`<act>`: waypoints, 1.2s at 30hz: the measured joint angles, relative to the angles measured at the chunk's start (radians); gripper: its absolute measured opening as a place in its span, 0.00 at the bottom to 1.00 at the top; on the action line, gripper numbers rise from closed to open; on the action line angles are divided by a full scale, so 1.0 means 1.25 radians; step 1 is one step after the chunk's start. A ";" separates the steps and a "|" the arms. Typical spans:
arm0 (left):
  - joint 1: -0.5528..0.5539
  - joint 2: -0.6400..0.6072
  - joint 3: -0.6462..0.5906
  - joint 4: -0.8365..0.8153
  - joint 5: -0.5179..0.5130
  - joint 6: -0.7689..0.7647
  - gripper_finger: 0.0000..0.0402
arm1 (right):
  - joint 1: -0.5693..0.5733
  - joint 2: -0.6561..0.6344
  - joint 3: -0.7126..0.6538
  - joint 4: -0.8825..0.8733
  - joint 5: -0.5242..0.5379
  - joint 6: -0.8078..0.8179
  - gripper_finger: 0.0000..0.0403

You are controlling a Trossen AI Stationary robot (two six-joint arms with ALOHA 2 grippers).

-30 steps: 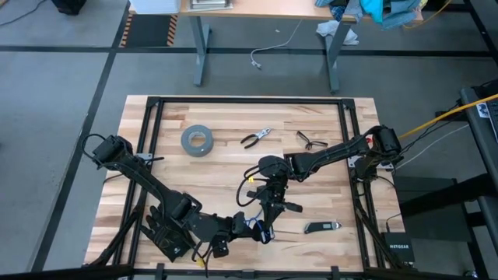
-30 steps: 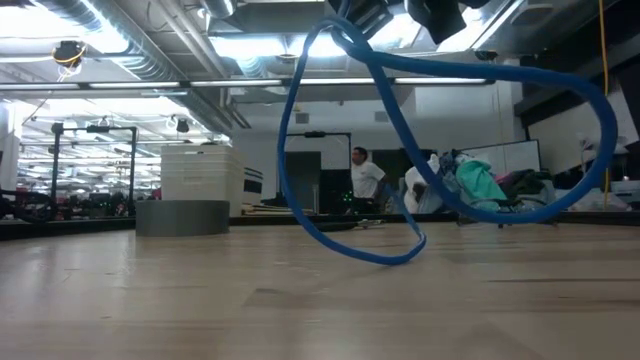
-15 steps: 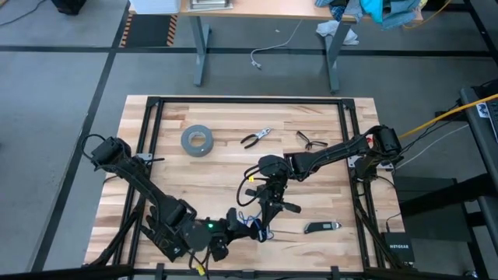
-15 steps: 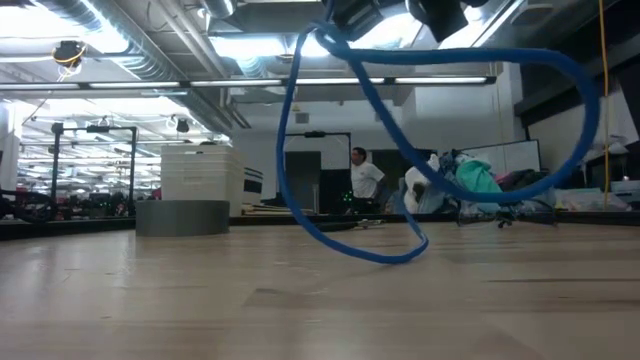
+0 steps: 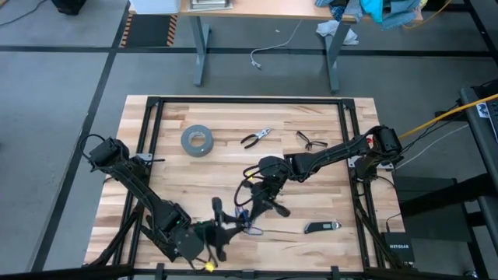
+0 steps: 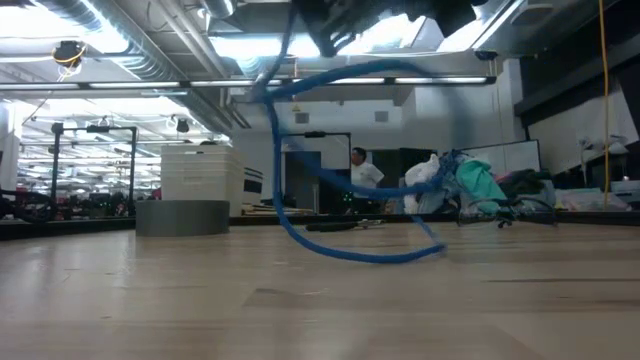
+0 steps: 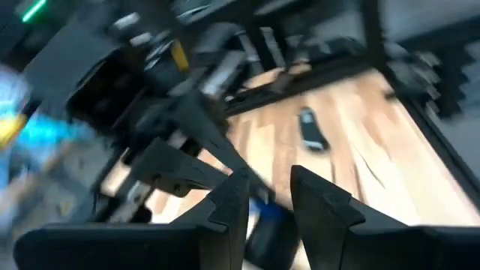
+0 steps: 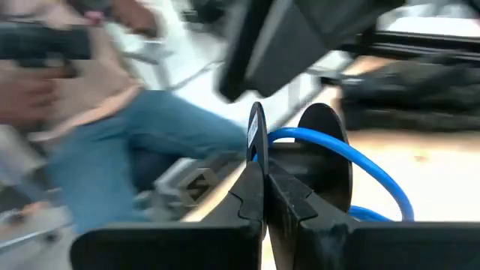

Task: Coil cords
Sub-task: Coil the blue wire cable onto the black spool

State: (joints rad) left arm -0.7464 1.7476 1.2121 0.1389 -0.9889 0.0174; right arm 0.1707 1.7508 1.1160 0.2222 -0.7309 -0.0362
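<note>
The cords (image 6: 300, 232) are a blue cable hanging in a loose loop below both grippers, its lowest bend (image 6: 375, 257) down at the table top. In the high view the cords (image 5: 244, 220) show as a small blue and black tangle near the table's front middle. My right gripper (image 8: 262, 161) is shut on the cords and reaches in from the right (image 5: 263, 204). My left gripper (image 7: 266, 184) comes level from the front left (image 5: 232, 224), fingers apart, with blurred blue cord (image 7: 266, 225) in the gap. My left gripper has the cord in the gap between its fingers; whether a finger touches it, I cannot tell through the blur. My right gripper pinches the cord (image 8: 256, 133) between its two fingertips. The cord arcs away from the tips (image 8: 360, 161) and hangs slack below.
A grey tape roll (image 5: 197, 140), pliers (image 5: 255, 138) and glasses (image 5: 311, 141) lie toward the far side. A small dark knife (image 5: 321, 227) lies at the front right. A person's legs (image 8: 150, 127) show beyond the table.
My left gripper has moved toward the table's left edge and rolled about its own axis. The wide loop that reached far right in the low view has drawn in and swung left; its lowest bend stays at the table.
</note>
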 joint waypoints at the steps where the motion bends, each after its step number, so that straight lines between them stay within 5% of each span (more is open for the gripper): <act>1: -0.002 0.000 0.000 -0.007 -0.019 -0.051 0.23 | 0.000 0.000 0.000 0.000 0.032 -0.002 0.01; 5: -0.025 0.000 0.000 -0.066 -0.119 -0.187 0.23 | 0.010 0.000 0.000 0.001 0.124 -0.038 0.01; 11: -0.082 -0.001 0.001 -0.099 -0.284 -0.211 0.23 | 0.027 0.000 0.000 -0.005 0.188 -0.065 0.01; 15: -0.102 -0.001 0.001 -0.136 -0.300 -0.291 0.23 | 0.027 0.000 0.000 -0.004 0.227 -0.089 0.01; 25: -0.093 -0.001 -0.017 -0.498 -0.325 -0.826 0.23 | 0.054 0.000 0.000 -0.009 0.332 -0.181 0.01; 36: -0.093 -0.001 -0.052 -0.500 -0.325 -0.888 0.23 | 0.057 0.000 -0.001 -0.037 0.390 -0.198 0.01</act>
State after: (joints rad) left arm -0.8623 1.7470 1.1467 -0.4860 -1.3956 -1.0932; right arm 0.2420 1.7512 1.1152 0.1765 -0.2431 -0.2843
